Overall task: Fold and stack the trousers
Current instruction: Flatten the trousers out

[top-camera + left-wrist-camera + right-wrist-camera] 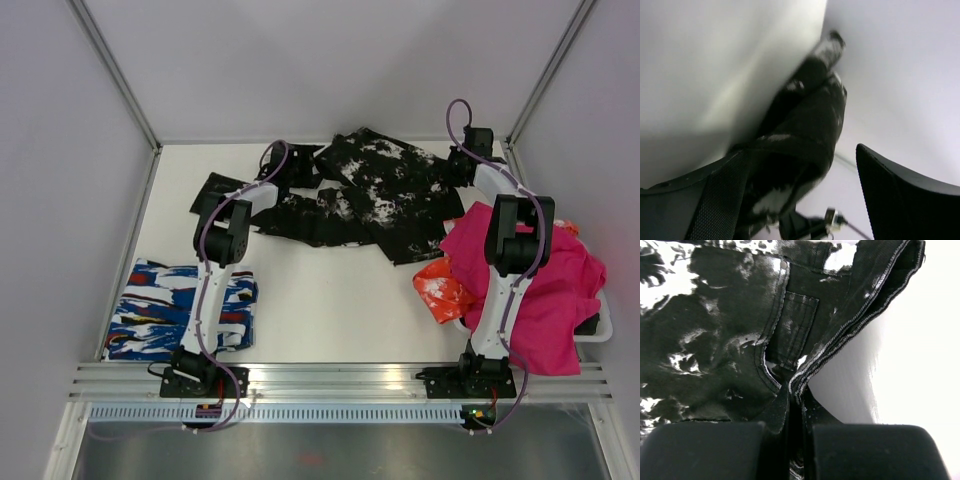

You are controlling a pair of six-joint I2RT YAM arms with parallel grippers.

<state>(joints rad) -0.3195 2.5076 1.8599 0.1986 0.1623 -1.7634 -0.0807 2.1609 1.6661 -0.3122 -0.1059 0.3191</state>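
I am pinching the trousers [385, 190] with my right gripper [462, 165], its fingers [875, 450] standing narrow on a stitched double seam at the waist. In my right wrist view the trousers [715, 340] are showing a small patch pocket and one metal rivet just above my right gripper [795, 427]. The trousers are lying across the far part of the table [320, 310], long axis running left to right. The waist is pointing right and the legs are reaching left, past my left gripper [285, 165].

My left gripper [800, 150] is standing wide. Blurred black cloth [810, 115] is lying between the fingers [690, 200], against one, with a gap beside the other.

A blue-white-red folded garment [180, 310] is sitting near left. A magenta cloth [530, 290] and an orange cloth [440, 290] are lying near right.
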